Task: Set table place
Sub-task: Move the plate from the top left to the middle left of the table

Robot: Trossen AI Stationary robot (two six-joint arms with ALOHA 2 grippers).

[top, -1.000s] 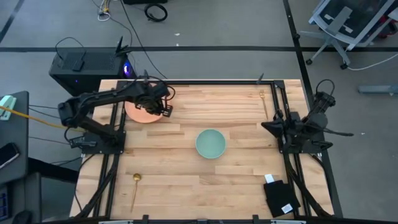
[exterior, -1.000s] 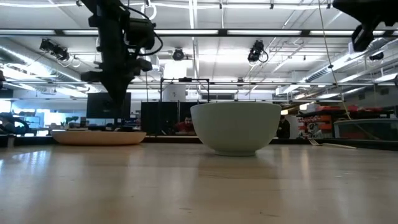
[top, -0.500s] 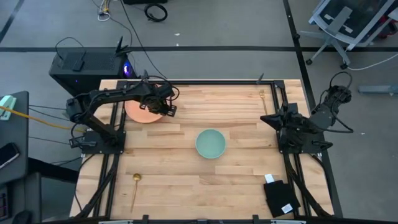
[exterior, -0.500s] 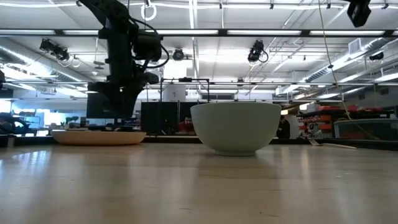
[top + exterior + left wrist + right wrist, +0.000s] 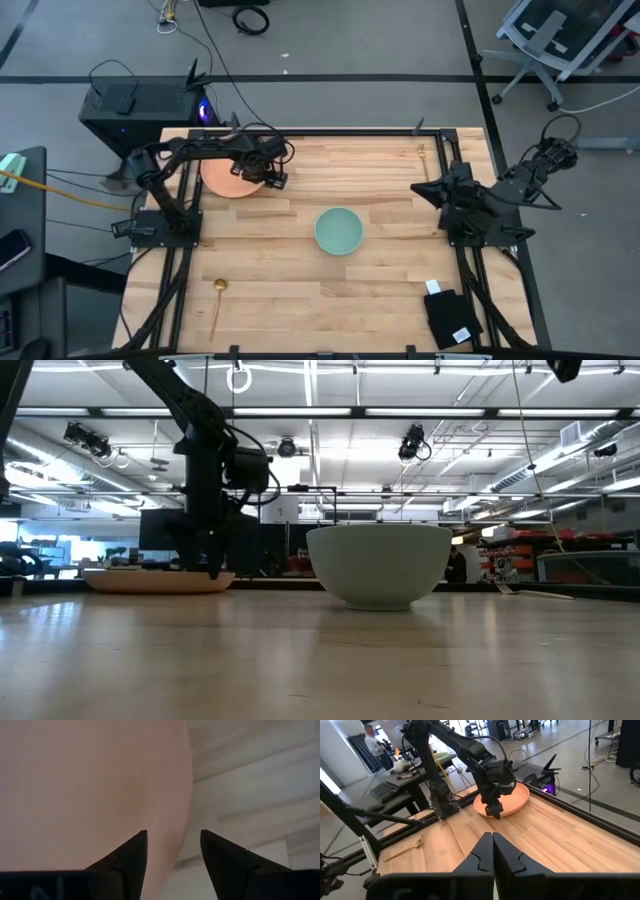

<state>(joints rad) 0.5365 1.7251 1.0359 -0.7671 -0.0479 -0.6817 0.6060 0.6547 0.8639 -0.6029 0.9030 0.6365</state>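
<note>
Half the plate hides under the left gripper, whose released jaws straddle its rim. Right gripper, jaws clenched, is held high over the right part of the worktop; the bowl sits mid-worktop.

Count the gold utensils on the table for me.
2. The gold spoon lies near the table's front left corner, and the gold fork lies along the right rail near the far right corner. None seems hidden.

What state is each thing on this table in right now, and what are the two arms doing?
plate: flat on the table, far left corner.
bowl: upright, mid-table, apparently empty.
spoon: lying near the left front edge.
fork: lying by the far right rail.
left gripper: fingers open, straddling the plate's rim.
right gripper: fingers shut, empty, high over the right part of the table.
</note>
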